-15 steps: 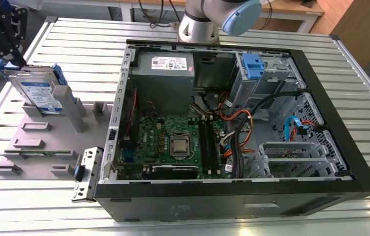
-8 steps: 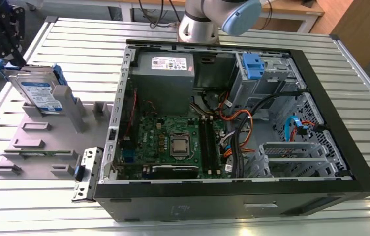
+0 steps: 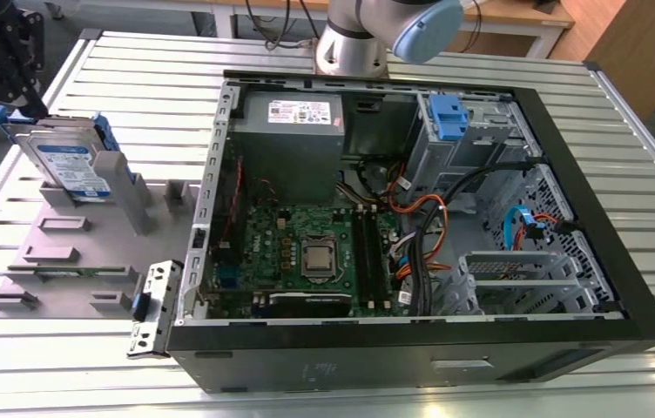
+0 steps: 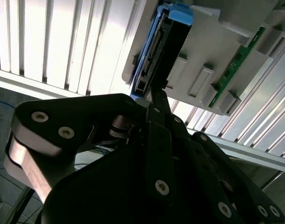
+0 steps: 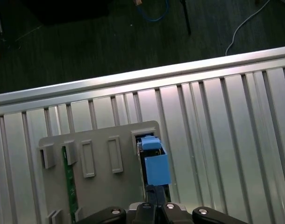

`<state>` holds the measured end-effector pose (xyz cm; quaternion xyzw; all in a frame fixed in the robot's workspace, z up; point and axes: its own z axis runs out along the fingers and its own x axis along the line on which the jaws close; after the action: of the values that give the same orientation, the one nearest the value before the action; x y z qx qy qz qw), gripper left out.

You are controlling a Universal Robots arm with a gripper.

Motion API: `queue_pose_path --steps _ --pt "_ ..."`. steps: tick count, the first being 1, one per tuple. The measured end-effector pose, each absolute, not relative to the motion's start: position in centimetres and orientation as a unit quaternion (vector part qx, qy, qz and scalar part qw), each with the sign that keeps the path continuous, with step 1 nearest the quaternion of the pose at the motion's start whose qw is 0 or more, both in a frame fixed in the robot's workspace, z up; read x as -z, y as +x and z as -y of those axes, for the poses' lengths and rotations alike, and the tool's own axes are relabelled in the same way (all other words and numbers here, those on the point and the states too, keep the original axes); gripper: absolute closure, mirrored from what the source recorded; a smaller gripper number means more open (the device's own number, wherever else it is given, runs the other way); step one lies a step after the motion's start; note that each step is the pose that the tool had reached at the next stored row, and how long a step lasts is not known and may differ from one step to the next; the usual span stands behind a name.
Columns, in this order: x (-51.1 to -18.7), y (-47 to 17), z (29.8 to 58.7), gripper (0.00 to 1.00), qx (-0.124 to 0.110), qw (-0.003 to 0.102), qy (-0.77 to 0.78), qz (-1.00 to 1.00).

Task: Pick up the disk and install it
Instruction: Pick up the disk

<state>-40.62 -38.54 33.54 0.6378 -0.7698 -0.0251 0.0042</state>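
Just beyond the gripper [image 4: 154, 95], the disk [image 4: 173, 46] stands in a holder [image 4: 217, 42].

The disk [image 3: 72, 161] stands on a rack [image 3: 60, 261], the case [image 3: 362, 366] to the exterior view's right.

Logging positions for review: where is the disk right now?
On the exterior view's left, the disk stands on edge in the grey holder tray, beside the open computer case.

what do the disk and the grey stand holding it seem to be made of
The disk: silvery body, likely metal, with a paper-like label, framed in bright blue, probably plastic. The grey stand: even matte grey with moulded-looking slots, probably plastic.
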Motion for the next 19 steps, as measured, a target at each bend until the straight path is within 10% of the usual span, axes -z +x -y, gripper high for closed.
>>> queue_pose_path --steps 19 --pt "-33.51 -39.6 38.54 0.89 0.025 0.004 0.643 0.766"
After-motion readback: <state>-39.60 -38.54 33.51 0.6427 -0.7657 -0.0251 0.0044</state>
